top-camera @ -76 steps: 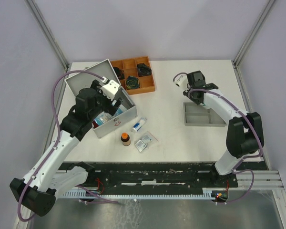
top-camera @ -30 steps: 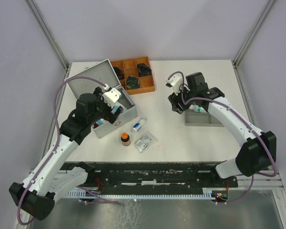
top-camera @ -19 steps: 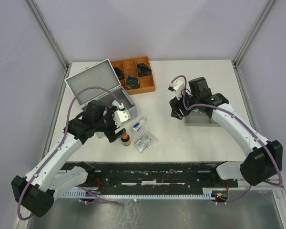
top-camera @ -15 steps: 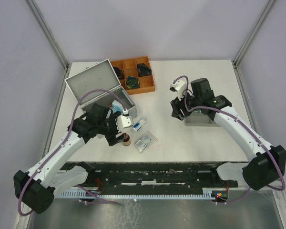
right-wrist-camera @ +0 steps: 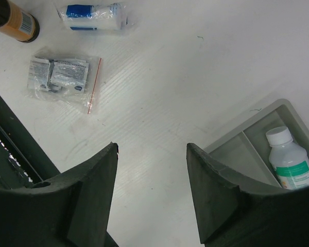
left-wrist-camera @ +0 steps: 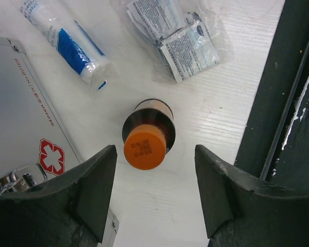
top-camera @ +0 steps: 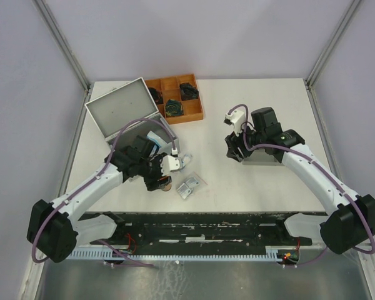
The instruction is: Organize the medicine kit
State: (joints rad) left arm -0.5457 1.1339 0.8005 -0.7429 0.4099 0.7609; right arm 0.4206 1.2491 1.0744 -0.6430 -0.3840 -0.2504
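- Beneath my left fingers (left-wrist-camera: 92, 190), spread wide and empty, stands the orange-capped bottle (left-wrist-camera: 147, 135): probably light, rigid, slick; I'd pinch its sides.
- The medicine kit (left-wrist-camera: 20, 128), stiff metal, sits open just beside it.
- My right fingers (right-wrist-camera: 87, 190) gape empty.

Left tool (left-wrist-camera: 154, 150) low, pointing down, jaws apart; right tool (right-wrist-camera: 151, 147) higher, jaws likewise apart.

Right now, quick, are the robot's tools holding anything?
Left tool: open, around the orange-capped bottle, not gripping it.
Right tool: open, empty, over the table.
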